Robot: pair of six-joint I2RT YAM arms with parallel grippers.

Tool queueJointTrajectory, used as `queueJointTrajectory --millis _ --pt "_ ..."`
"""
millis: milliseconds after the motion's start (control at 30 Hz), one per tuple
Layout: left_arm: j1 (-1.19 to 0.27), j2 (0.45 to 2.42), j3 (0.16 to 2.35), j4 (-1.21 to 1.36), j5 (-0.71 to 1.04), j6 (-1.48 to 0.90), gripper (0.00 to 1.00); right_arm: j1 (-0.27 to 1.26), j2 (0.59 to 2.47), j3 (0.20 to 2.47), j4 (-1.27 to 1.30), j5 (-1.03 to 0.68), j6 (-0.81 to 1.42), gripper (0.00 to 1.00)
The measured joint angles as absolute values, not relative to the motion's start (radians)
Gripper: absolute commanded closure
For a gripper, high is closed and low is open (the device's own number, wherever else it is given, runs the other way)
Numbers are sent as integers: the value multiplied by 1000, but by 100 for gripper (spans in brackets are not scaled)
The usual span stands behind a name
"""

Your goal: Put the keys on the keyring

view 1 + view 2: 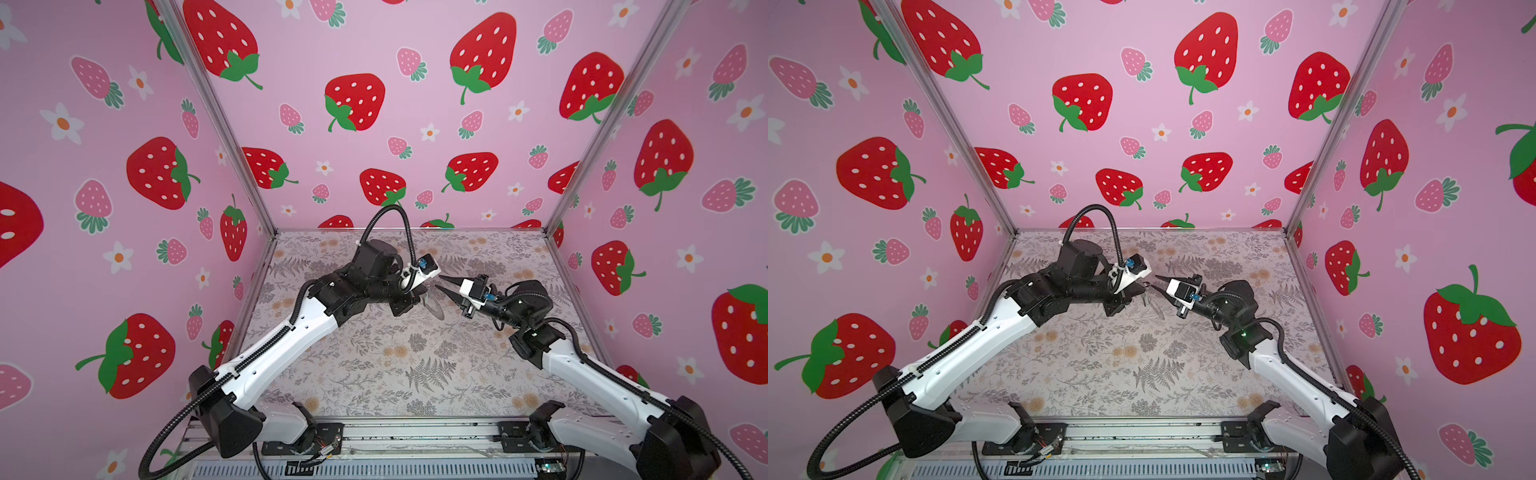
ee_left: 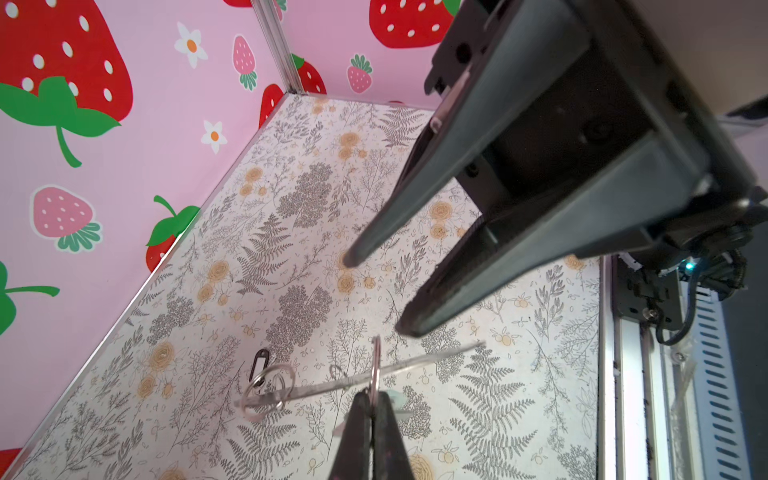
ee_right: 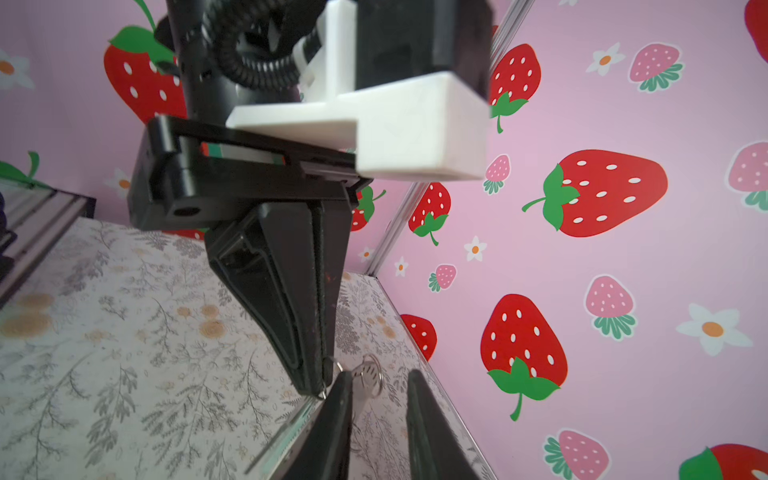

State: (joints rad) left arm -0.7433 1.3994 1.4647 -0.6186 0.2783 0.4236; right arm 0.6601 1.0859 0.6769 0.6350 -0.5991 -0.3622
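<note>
Left claw pinches thin wire loop on flat silvery metal keyring; right claw spread, empty, beside; slight grip may slip.

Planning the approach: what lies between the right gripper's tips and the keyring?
Nothing: the left wrist view shows a bare gap between the open right gripper and the keyring.

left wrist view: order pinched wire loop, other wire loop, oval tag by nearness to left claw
1. pinched wire loop, in the left claw
2. other wire loop, at the keyring's far end
3. oval tag, just behind that loop
</note>
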Motion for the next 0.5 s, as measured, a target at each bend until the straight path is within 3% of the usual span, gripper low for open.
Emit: queueJointTrajectory --millis 500 --pt "-762 1444 1533 -752 242 421 100 698 1100 681 523 -529 -467 79"
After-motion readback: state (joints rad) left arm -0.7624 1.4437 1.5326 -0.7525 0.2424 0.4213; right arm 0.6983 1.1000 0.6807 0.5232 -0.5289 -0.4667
